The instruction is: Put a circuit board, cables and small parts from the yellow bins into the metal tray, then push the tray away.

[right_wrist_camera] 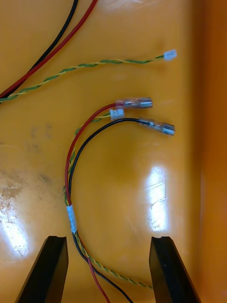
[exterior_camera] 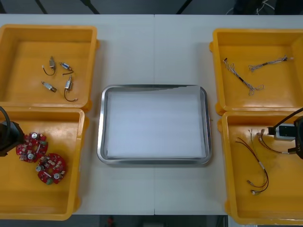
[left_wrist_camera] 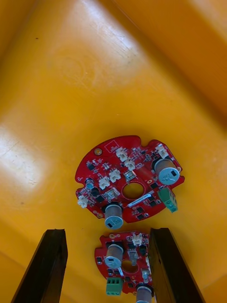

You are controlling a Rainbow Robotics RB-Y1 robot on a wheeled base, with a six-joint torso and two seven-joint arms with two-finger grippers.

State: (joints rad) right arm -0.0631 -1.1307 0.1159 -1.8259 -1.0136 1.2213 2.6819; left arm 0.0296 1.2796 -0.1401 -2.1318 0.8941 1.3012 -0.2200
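Two round red circuit boards [exterior_camera: 32, 146] [exterior_camera: 51, 168] lie in the near left yellow bin [exterior_camera: 19, 203]. My left gripper [left_wrist_camera: 108, 272] hangs open above them; one board [left_wrist_camera: 125, 262] lies between its fingers, low down, and the other board [left_wrist_camera: 130, 184] lies just beyond the tips. My right gripper [right_wrist_camera: 108, 272] is open over the near right yellow bin [exterior_camera: 284, 208]. A red and black cable [right_wrist_camera: 71, 208] runs up between its fingers, with a twisted yellow and green cable [right_wrist_camera: 94, 64] farther off. The metal tray [exterior_camera: 101, 142], white inside, holds nothing.
The far left yellow bin [exterior_camera: 28, 33] holds several small metal parts [exterior_camera: 59, 78]. Thin twisted cables [exterior_camera: 246, 78] lie in the far right yellow bin [exterior_camera: 222, 42]. In the front view the left arm [exterior_camera: 8, 138] and right arm [exterior_camera: 298, 137] show at the table's sides.
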